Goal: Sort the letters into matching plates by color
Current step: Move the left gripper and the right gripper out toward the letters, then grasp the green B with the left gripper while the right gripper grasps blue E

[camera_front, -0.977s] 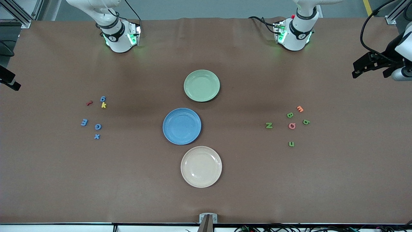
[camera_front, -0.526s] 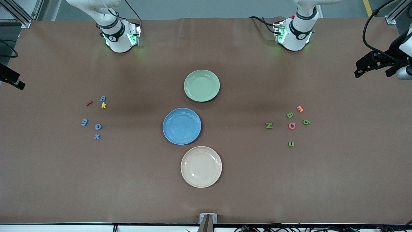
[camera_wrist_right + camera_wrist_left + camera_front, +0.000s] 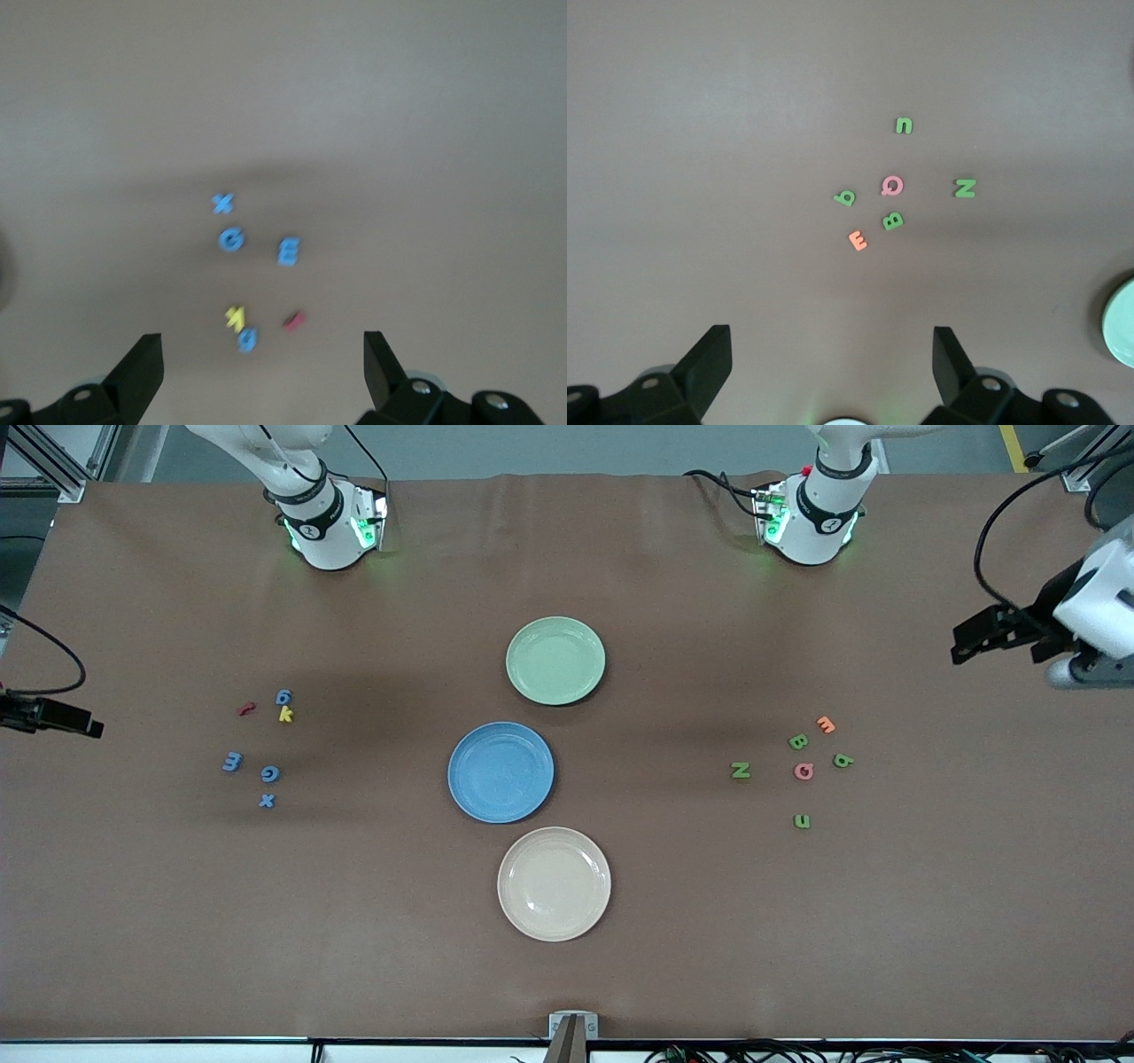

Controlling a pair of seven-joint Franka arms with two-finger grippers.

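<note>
The pale green plate [image 3: 555, 661] and the blue plate [image 3: 500, 771] lie mid-table, both bare. Several blue letters, among them a G [image 3: 270, 773] and an X [image 3: 267, 801], lie toward the right arm's end. Several green letters, such as an N [image 3: 740, 771] and a B [image 3: 797, 741], lie toward the left arm's end. My left gripper [image 3: 974, 640] hangs open and empty over the table's left-arm end, its wrist view showing the green letters [image 3: 893, 220] below. My right gripper [image 3: 84, 728] hovers open and empty at the right-arm end, above the blue letters [image 3: 232, 239].
A cream plate [image 3: 554, 883] sits nearer the front camera than the blue plate. A red letter [image 3: 245, 709] and a yellow k [image 3: 285, 714] lie among the blue ones. An orange E [image 3: 825, 724] and a pink Q [image 3: 803, 771] lie among the green ones.
Both grippers have drifted in over their ends of the table toward the letter groups. Jaws stay open. Plates and letters have not moved.
</note>
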